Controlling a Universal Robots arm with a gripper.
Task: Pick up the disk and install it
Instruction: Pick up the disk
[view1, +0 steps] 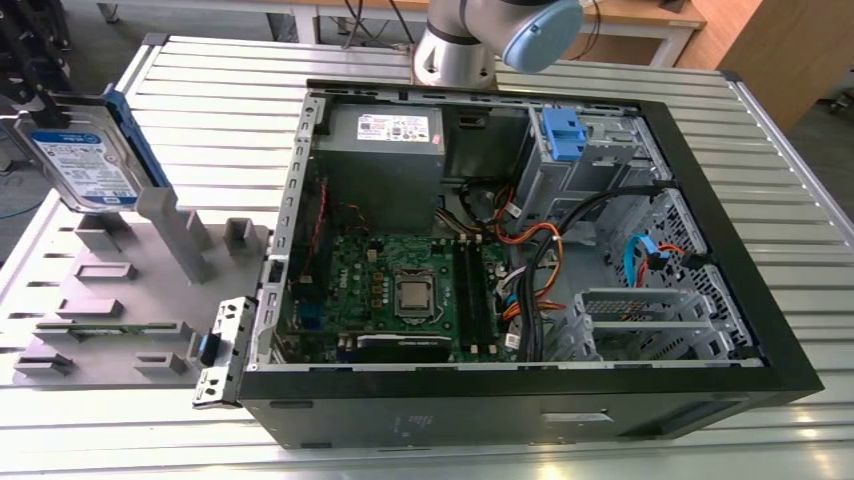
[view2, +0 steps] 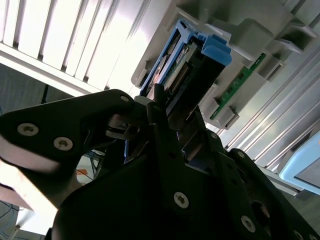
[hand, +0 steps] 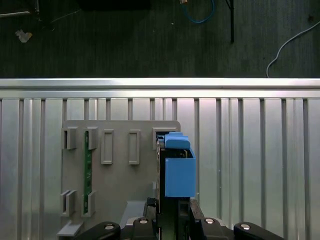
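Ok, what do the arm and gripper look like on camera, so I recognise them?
The arm is a silver-grey tube with a rounded light-blue joint cap. In the second wrist view the gripper is matte black, built of flat angular plates fastened with silver screws.

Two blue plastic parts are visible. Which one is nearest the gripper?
The rail on the disk, which the gripper grips at the exterior view's left; the other, a tab, sits inside the case.
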